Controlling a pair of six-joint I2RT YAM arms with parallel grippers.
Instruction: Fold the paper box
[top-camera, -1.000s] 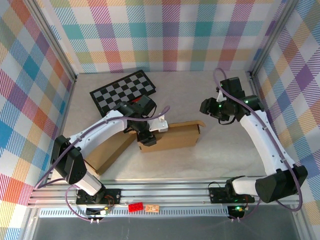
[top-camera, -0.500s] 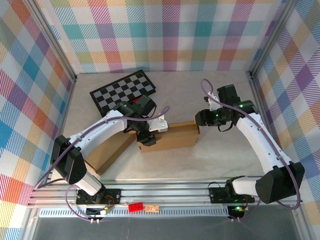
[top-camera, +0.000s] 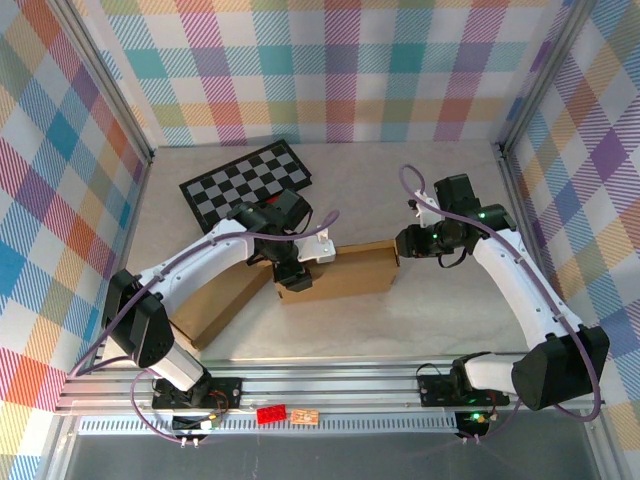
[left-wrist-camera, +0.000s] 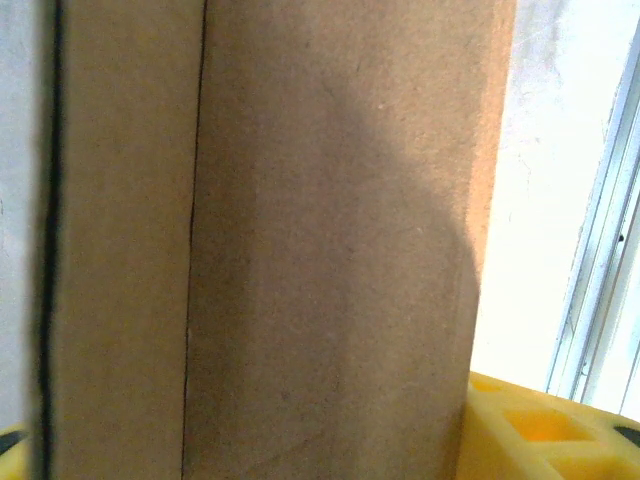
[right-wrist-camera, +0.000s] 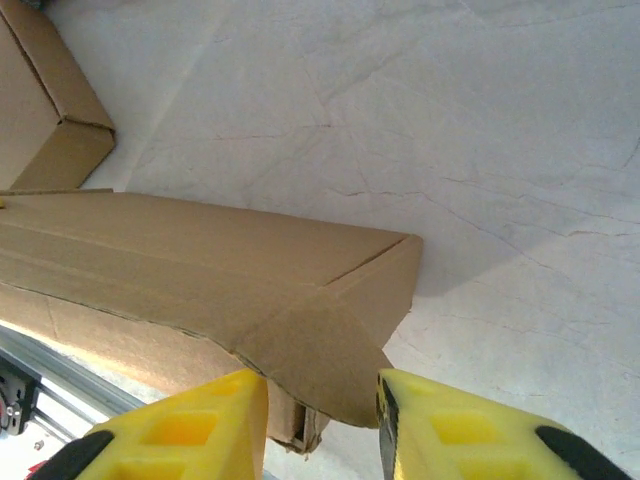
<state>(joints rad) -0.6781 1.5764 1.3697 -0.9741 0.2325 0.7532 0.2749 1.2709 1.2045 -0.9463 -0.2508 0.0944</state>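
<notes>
The box (top-camera: 345, 272) lies on the desk (top-camera: 430, 310). My left pincer (top-camera: 292, 275) clamps its left end to steady it. My right pincer (right-wrist-camera: 318, 388) stands narrow around the right flap (right-wrist-camera: 320, 335), for folding. Whether it grips, I cannot tell.

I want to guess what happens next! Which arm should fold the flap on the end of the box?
Right, probably. The right gripper sits at the end of the box, with the flap between its yellow fingers. The left gripper grips the box near the other end, steadying it.
</notes>
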